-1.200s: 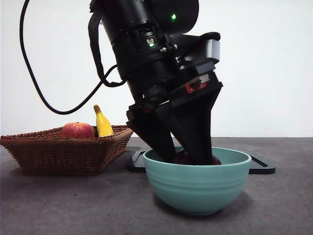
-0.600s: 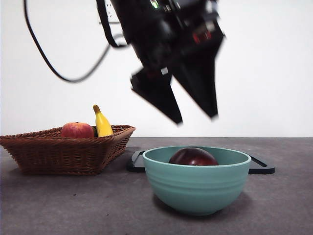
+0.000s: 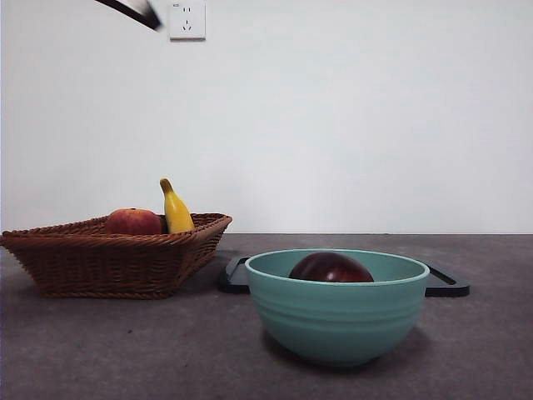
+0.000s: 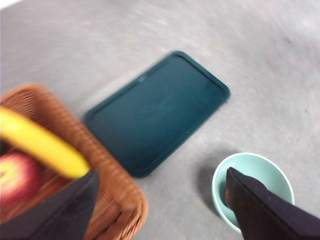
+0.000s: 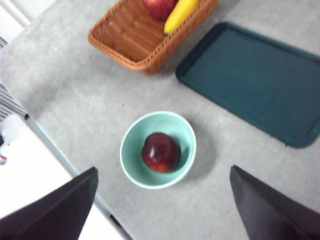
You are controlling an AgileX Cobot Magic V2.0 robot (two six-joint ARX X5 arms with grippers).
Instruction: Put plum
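Note:
The dark maroon plum (image 3: 331,267) lies in the teal bowl (image 3: 337,308) near the table's front, with nothing touching it. From high above, the right wrist view shows the plum (image 5: 161,152) in the middle of the bowl (image 5: 131,137); my right gripper (image 5: 163,170) is open and empty. My left gripper (image 4: 162,172) is open and empty too, up in the air between the basket (image 4: 120,200) and the bowl (image 4: 265,172); its picture is blurred. In the front view only a black arm tip (image 3: 133,10) shows at the top left corner.
A brown wicker basket (image 3: 100,258) at the left holds a red-orange apple (image 3: 132,222) and a yellow banana (image 3: 174,210). A dark green tray (image 5: 255,80) lies flat behind the bowl. The table's near edge (image 5: 60,160) shows in the right wrist view.
The gripper that stood in the bowl around the plum has let go, risen and gone out of the front view to the upper left. The plum stays in the bowl.

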